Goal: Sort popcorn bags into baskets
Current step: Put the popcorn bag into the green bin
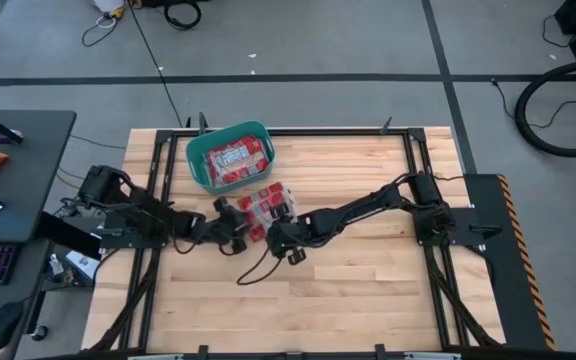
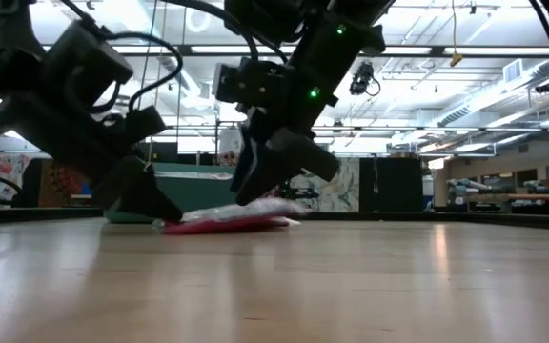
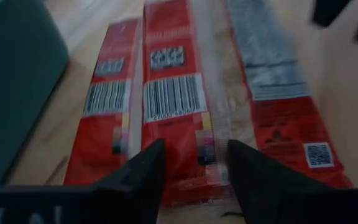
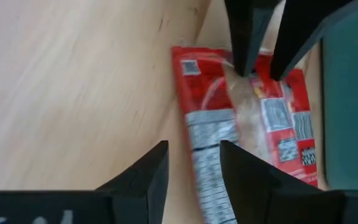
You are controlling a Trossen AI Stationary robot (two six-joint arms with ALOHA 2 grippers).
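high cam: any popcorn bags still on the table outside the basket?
Yes. A cluster of red popcorn bags lies on the wood just beside the teal basket, which already holds others.

Bags (image 1: 266,206): red, with white barcode panels, grey printed strips, yellow-orange marks and a clear pale seam; more red bags with white print lie in the tub. Tub (image 1: 200,161), near the table's far edge: plain teal. Table (image 1: 368,290): light wood planks, black frame. Grippers, left (image 1: 236,226) and right (image 1: 284,240): black.
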